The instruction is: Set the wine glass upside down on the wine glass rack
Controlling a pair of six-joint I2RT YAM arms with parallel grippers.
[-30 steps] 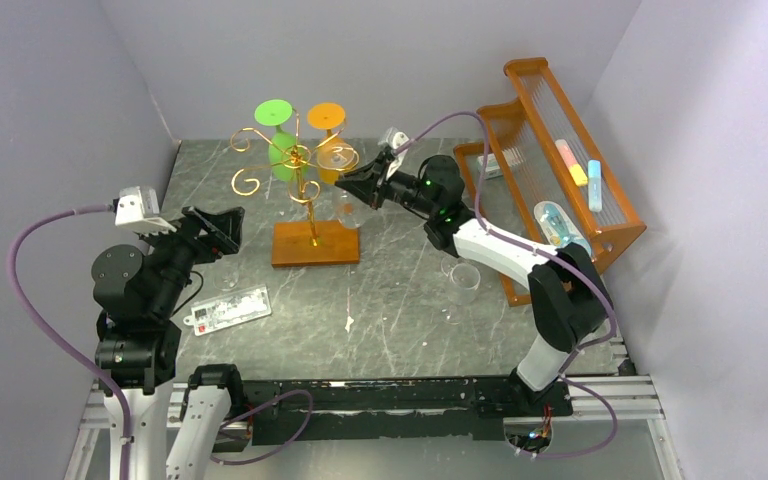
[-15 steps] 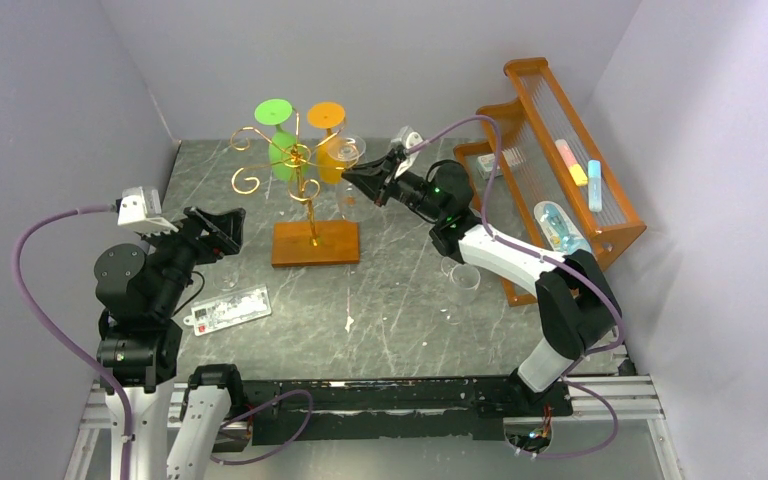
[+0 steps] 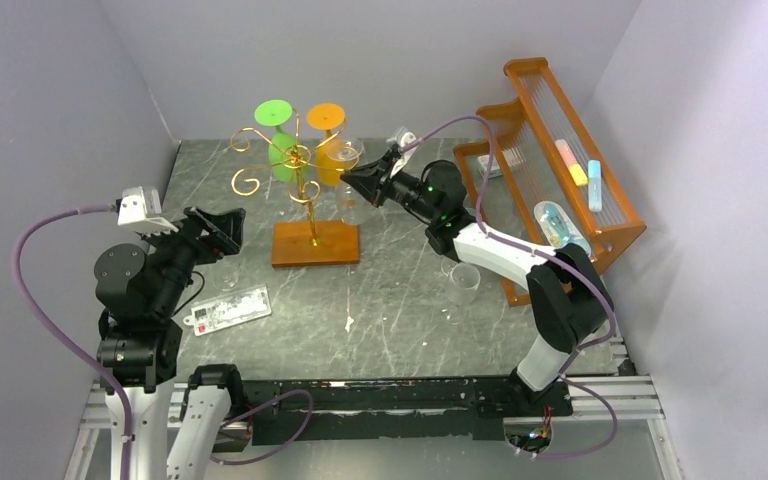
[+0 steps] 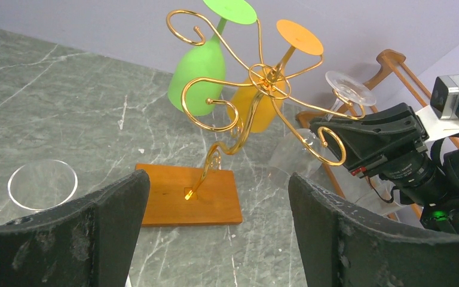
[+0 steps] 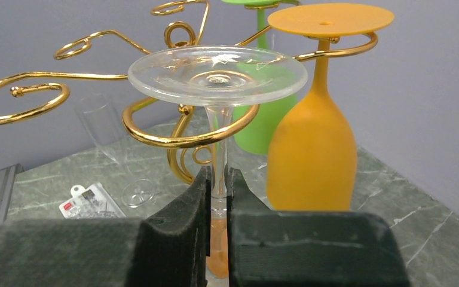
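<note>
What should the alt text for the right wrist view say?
The right gripper pinches the stem of an inverted clear wine glass, the stem sitting inside a gold scroll arm of the wine glass rack, the foot above it. An orange glass and a green glass hang inverted behind.

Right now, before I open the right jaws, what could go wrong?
The glass foot looks just above the gold curl, not clearly resting on it, so releasing could let it drop. The orange glass hangs close beside, and a swinging bowl may hit it. The jaws sit right under the curl and could snag it backing out.
</note>
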